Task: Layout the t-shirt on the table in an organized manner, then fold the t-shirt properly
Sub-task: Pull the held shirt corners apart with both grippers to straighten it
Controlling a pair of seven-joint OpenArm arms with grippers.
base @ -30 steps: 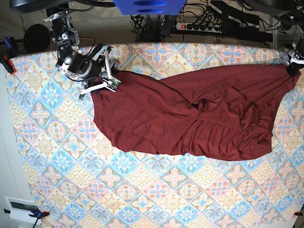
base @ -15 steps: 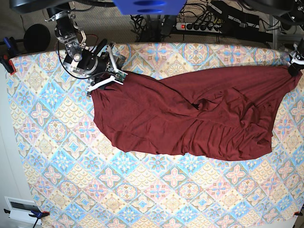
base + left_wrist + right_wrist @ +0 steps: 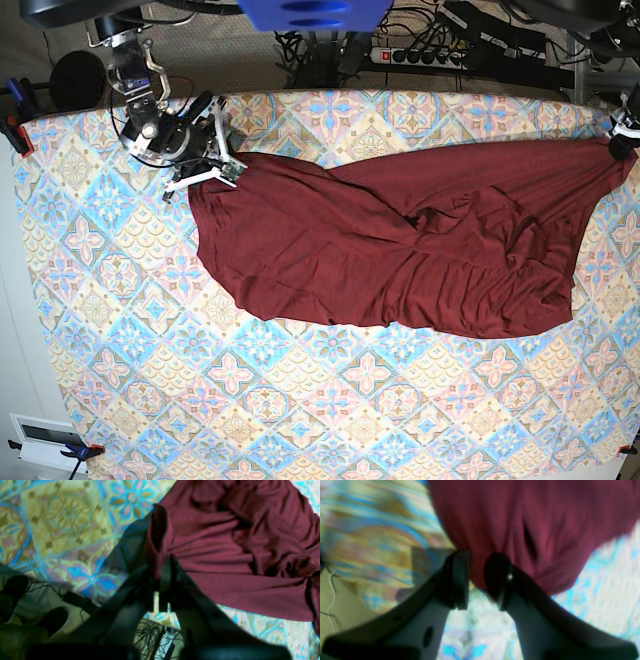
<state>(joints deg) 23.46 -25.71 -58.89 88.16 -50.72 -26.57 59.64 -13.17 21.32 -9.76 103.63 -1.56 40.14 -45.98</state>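
Observation:
The dark maroon t-shirt [image 3: 400,240] lies wrinkled across the middle and far part of the patterned table [image 3: 300,400], stretched from upper left to far right. My right gripper [image 3: 205,168] sits at the shirt's upper-left corner. In the right wrist view the right gripper [image 3: 478,580] has its jaws narrowed on a bunch of the t-shirt [image 3: 520,517], with creases radiating from the pinch. My left gripper [image 3: 618,140] is at the table's far right edge. In the left wrist view the left gripper [image 3: 162,565] is shut on a folded edge of the t-shirt [image 3: 225,542].
A power strip and tangled cables [image 3: 420,55] lie beyond the table's far edge. A clamp [image 3: 12,130] grips the left corner. A white box [image 3: 45,440] sits off the near left corner. The nearest strip of the table holds nothing but its patterned cloth.
The right gripper shifted left and back along the shirt's upper-left corner and its jaws narrowed onto the fabric. The left gripper stayed shut at the right edge.

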